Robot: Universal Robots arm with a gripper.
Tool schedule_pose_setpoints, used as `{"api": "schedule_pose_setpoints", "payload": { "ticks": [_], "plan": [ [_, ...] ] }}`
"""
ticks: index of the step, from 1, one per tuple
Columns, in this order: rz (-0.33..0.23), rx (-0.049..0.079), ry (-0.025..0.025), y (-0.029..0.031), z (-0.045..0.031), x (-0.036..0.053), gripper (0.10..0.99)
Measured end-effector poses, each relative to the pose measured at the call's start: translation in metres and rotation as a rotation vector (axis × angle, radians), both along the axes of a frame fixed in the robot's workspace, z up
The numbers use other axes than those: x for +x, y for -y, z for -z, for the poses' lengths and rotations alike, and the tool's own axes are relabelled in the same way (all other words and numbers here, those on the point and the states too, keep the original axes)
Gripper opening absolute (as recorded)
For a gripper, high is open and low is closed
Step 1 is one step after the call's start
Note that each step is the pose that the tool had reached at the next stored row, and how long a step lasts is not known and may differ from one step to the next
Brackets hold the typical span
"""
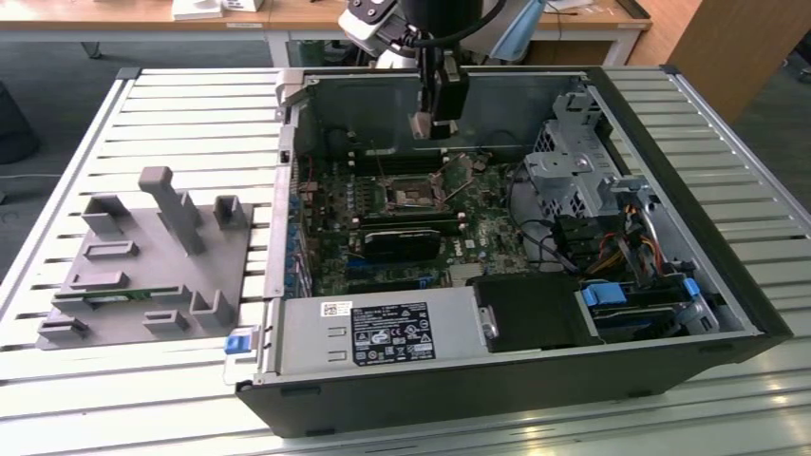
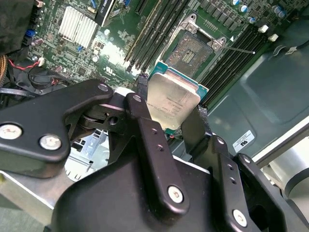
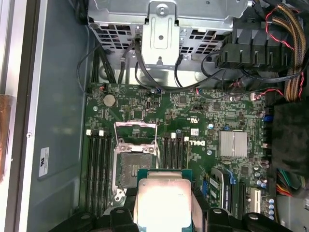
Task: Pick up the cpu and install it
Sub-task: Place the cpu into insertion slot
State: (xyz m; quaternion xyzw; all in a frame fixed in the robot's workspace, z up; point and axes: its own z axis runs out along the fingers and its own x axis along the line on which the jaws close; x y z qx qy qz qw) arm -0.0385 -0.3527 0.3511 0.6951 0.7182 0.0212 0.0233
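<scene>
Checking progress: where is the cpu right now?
In the second wrist view the cpu is clamped in the pincer, inside the open computer case, above the motherboard and beside the open socket, not yet seated.

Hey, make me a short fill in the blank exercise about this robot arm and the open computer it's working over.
1. The gripper is ____ on the cpu.
2. The cpu hangs ____ the motherboard, not touching it.
3. The socket is ____, with no chip in it.
4. The grey fixture lies to the exterior view's ____ of the computer case.
Missing words: shut; above; empty; left.
</scene>
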Motion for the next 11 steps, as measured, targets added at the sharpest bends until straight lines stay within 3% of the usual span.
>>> {"api": "schedule_pose_setpoints", "payload": {
  "ticks": [11],
  "plan": [
    [0.0,0.0,0.0,0.0001,0.0041,0.0,0.525]
  ]
}}
